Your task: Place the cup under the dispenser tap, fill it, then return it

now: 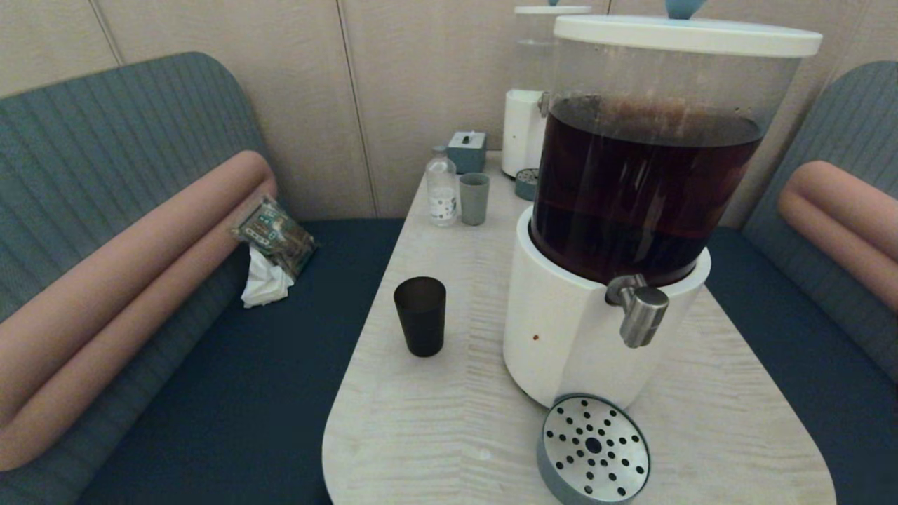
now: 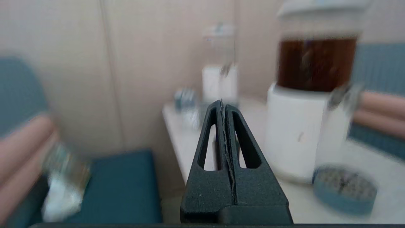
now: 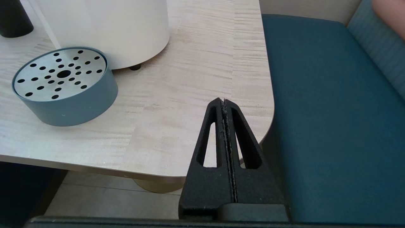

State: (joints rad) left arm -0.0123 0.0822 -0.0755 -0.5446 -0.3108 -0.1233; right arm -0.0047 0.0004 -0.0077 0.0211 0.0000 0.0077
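Note:
The dark smoky cup (image 1: 419,315) stands upright and alone on the pale table, left of the big dispenser (image 1: 635,182) with its brown liquid. The steel dispenser tap (image 1: 642,312) juts from the white base above the round perforated drip tray (image 1: 593,449), which has nothing on it. Neither gripper shows in the head view. My left gripper (image 2: 221,103) is shut and empty, off the table's near left edge and pointing toward the dispenser. My right gripper (image 3: 223,100) is shut and empty over the table's near right corner, right of the drip tray (image 3: 63,85).
At the table's far end stand a small grey-green cup (image 1: 474,198), a clear bottle (image 1: 442,189), a tissue box (image 1: 467,151) and a second dispenser with a clear tank (image 1: 533,105). Blue benches flank the table; a packet (image 1: 275,235) and a white tissue (image 1: 265,284) lie on the left bench.

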